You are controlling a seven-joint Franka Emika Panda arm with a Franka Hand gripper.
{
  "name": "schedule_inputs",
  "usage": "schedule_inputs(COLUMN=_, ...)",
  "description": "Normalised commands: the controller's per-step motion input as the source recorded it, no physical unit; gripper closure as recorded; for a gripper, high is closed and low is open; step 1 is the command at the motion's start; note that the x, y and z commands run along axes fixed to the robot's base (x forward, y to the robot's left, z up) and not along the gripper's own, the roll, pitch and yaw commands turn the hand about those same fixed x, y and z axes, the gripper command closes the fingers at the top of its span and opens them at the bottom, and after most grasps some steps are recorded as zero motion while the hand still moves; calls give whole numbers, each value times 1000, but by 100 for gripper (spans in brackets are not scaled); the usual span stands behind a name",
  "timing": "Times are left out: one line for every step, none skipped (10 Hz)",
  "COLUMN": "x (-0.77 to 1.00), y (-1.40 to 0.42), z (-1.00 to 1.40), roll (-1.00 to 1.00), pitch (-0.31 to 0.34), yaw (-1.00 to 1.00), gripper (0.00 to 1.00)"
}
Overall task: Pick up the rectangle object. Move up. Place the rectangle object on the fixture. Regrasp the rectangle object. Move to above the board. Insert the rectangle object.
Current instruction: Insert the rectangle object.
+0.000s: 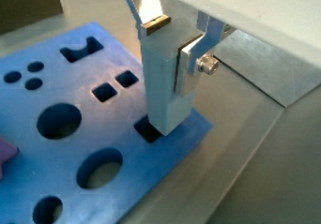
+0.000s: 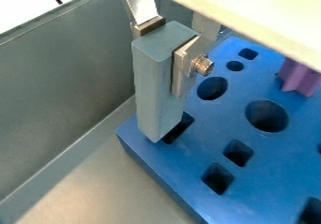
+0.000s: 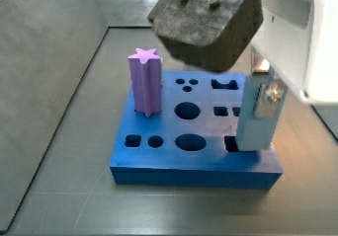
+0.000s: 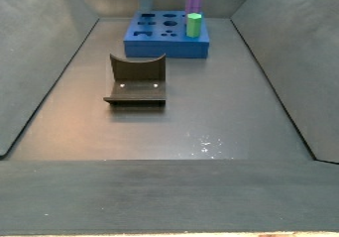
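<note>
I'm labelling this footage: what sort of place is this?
Likely a robot test cell: grey-walled bin, fixture, blue board, and the tool gripping the rectangle object over a corner hole.

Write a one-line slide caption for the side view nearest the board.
Claw holds the rectangle object upright at a corner hole of the board.

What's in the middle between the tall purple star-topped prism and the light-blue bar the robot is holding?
Only the blue board's holed top, shown in a side view. The purple star-topped prism and light-blue bar, clamped by the gripper, stand at opposite sides.
</note>
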Motion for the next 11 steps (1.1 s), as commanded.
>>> schedule_inputs(x=0, y=-29, z=0, roll=157, pitch=0, yaw=0, gripper=100)
schedule_inputs(x=0, y=0, z=0, roll=40, pitch=0, yaw=20, gripper=100)
schedule_inputs(x=-89, y=0, z=0, roll=723, pitch=0, yaw=177, gripper=100)
schedule_inputs(x=0, y=-54, z=37, roll=540, pitch=0, yaw=160, gripper=100)
schedule_inputs(x=0, y=0, z=0, roll=14, pitch=0, yaw=0, gripper=100)
schedule_inputs(x=0, y=-11, z=-11, roll=143, pitch=0, yaw=0, gripper=100)
schedule_inputs(x=0, y=-31, z=-83, roll=206, pitch=0, yaw=0, gripper=100)
schedule_inputs(x=-37, y=0, z=-546, roll=246, pitch=-166, yaw=0, gripper=100)
schedule_inputs(x=-14, y=0, z=-426, roll=180, pitch=-80, yaw=0, gripper=100)
schedule_inputs(x=0, y=-14, z=0, roll=6, pitch=0, yaw=0, gripper=100)
schedule_inputs(x=20, y=-309, z=-263, roll=257, pitch=0, yaw=0, gripper=100)
